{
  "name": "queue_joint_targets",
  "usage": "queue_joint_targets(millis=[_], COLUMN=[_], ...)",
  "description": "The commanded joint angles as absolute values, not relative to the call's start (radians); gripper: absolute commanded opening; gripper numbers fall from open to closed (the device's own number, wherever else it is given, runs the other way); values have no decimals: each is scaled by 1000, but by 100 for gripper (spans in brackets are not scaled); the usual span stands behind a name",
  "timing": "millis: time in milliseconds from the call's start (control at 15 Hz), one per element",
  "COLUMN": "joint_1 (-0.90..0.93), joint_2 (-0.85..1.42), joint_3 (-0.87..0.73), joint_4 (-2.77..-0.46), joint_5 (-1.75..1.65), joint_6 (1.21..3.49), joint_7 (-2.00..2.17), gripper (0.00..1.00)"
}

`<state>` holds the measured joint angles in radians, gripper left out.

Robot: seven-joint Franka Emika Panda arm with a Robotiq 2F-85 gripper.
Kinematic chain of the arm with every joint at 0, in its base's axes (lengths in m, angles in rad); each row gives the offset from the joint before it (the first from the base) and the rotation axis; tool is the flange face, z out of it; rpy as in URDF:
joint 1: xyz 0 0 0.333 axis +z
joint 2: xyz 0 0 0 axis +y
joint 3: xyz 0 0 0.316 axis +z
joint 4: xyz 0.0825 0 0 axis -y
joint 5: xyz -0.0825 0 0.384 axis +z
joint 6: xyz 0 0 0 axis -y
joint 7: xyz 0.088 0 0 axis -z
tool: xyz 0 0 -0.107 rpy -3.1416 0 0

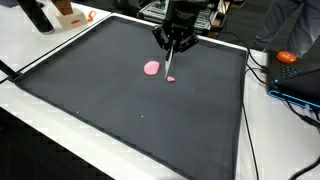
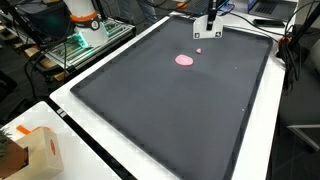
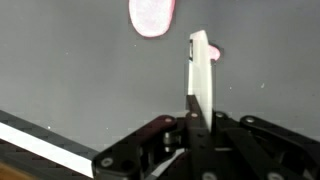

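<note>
gripper (image 1: 173, 44) clenched on a wide, flat white plate (image 3: 200, 75)

the white table (image 1: 30, 130) bore a dark mat (image 1: 90, 90) over most of its top; the gripper hung above the mat's far part, jaws clamped on the plate, which pointed down at the mat; a round pink patch (image 1: 152, 68) lay near the plate's lower end; a smaller pink spot (image 1: 170, 78) sat right at that end.

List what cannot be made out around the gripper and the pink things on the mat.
Small pink bit: in the wrist view, partly hidden behind the white plate; too small in both exterior views to identify.
Big pink blob: top cut off by the wrist view's upper edge.
Plate's lower edge: whether it touches the mat is unclear in every view.
Gripper: fingertips dark and blurred in the wrist view.
</note>
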<state>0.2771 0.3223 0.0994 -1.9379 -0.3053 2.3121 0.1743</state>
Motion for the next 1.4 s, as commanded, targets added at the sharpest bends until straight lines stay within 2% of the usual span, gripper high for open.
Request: queue_joint_targets(millis=[0, 800, 1333], joint_1=[288, 403, 457], joint_2=[322, 460, 590], joint_3=[112, 135, 124], joint_4=[-1898, -1610, -1468], joint_5=[-314, -410, -424], joint_6=[2262, 1889, 1742], joint_7=[176, 223, 258], gripper=[1, 1, 1])
